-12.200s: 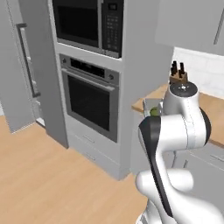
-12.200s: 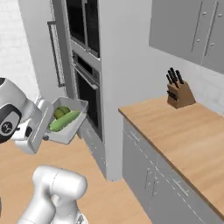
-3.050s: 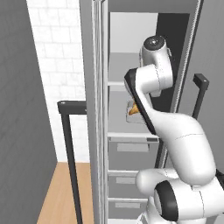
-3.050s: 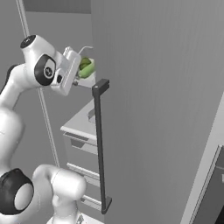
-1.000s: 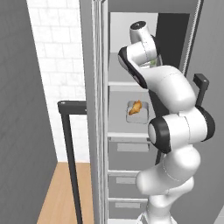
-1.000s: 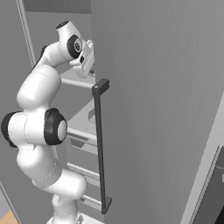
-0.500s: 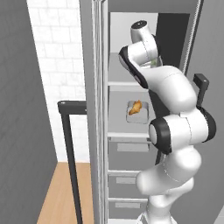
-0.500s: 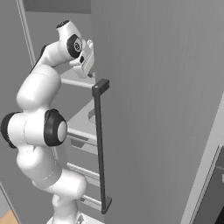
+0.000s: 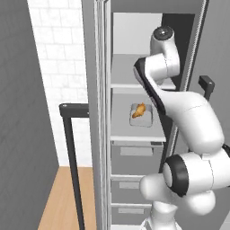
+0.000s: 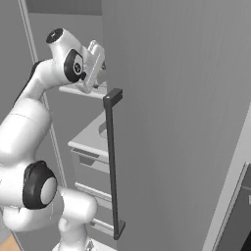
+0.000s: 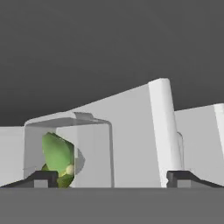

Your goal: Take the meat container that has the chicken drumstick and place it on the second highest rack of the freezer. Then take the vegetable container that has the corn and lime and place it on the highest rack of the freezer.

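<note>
The claw (image 11: 111, 177) is standing with its tips apart, the vegetable container (image 11: 70, 151) lying free just ahead. It is sitting on the highest rack (image 9: 128, 72), so release looks done

Inside the freezer (image 9: 134, 27), the chicken drumstick (image 9: 139, 110) lies in its meat container (image 9: 142, 116) on the second highest rack (image 9: 121, 130), above the drawers (image 9: 137, 157); the highest rack (image 9: 123, 74) sits directly over it, with the vegetable container (image 11: 70, 151) just ahead of the gripper (image 11: 111, 177)

Freezer door handle (image 10: 113, 166) beside arm.
</note>
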You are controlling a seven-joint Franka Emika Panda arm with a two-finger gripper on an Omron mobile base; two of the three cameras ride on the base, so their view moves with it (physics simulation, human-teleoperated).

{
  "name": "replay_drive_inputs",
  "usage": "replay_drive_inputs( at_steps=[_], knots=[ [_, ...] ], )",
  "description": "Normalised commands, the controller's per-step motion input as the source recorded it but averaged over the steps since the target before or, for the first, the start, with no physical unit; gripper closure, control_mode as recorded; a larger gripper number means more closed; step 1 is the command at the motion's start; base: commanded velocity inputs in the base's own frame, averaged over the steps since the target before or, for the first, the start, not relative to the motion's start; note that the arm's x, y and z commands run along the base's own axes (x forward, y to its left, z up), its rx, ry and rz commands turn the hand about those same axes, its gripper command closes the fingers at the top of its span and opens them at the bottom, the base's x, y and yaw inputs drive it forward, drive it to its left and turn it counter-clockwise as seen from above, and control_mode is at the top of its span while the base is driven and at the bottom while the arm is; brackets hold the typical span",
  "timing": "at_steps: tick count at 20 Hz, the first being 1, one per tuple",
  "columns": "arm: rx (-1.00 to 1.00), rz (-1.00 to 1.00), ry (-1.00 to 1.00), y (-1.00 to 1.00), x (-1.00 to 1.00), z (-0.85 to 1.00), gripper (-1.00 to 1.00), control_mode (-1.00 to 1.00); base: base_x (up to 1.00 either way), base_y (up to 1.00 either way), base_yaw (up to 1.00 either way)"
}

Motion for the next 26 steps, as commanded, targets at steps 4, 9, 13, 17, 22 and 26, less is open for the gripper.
replay_drive_inputs(
  at_steps=[4,9,13,17,22,26],
  knots=[
    [0.00,0.00,-0.38,0.00,-0.56,0.00,-1.00,-1.00,0.00,0.00,0.00],
    [0.00,0.01,-0.06,0.21,-0.49,0.30,-1.00,-1.00,0.00,0.00,0.00],
    [0.00,0.13,0.12,0.32,-0.51,0.62,-1.00,-1.00,0.00,0.00,0.00],
    [0.00,0.19,0.19,0.27,-0.70,0.50,-1.00,-1.00,0.00,0.00,0.00],
    [0.00,0.21,0.12,0.17,-0.92,0.02,-1.00,-1.00,0.00,0.00,0.00],
    [0.00,0.14,0.01,0.00,-1.00,-0.22,-1.00,-1.00,0.00,0.00,0.00]
  ],
)
